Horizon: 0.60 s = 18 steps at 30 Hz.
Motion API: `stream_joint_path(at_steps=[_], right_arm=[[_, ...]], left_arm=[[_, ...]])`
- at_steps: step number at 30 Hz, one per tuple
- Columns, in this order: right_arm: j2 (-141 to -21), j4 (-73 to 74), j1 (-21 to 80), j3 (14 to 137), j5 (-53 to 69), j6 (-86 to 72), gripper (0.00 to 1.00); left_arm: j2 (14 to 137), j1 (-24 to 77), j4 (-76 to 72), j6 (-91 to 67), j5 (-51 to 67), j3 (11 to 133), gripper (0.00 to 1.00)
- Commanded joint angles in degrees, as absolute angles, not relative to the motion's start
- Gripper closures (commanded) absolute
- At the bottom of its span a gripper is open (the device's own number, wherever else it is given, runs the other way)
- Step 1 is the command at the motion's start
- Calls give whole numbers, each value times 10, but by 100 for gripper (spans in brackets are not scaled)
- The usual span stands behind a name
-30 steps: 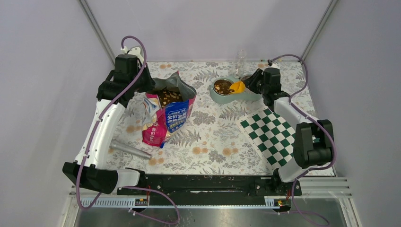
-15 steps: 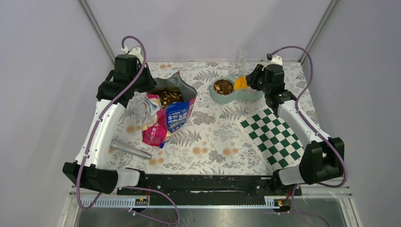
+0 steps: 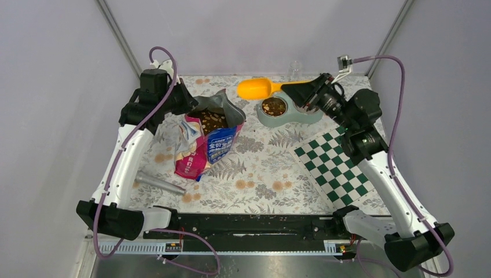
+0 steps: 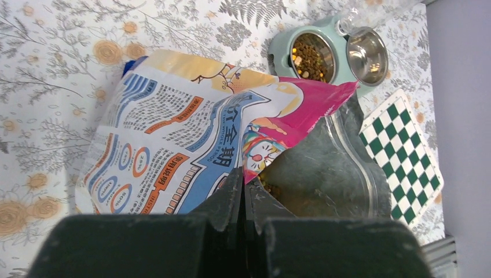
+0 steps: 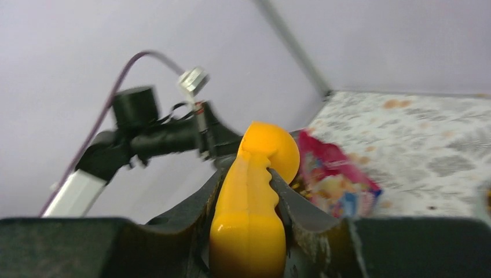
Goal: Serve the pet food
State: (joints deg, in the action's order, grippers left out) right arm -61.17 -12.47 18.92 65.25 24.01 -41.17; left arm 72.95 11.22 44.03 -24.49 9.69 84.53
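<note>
An orange scoop (image 3: 253,88) is being clamped by its handle in the right gripper (image 3: 292,88) near the pet food (image 3: 273,106). The rim of the bag (image 4: 173,133) is being pinched by the closed left gripper (image 4: 243,197).

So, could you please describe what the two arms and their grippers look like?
The left arm and right arm have white links, chunky black joints and a purple cable looped alongside. The left gripper and right gripper are black with two tapered fingers.
</note>
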Motion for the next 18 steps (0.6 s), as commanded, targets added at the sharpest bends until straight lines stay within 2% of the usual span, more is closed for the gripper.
stream_joint_path(at_steps=[1,8,18], right_arm=[[-601,-124,263,665,259,-427,99],[-613,-4,349,683,160,-327,100],[-706,94,417,720,92,-289,100]], left_arm=[[703,125,377,-279,152,845,100],[708,152,358,-292,139,846,100],[719,196,339,-301,135,838,100]])
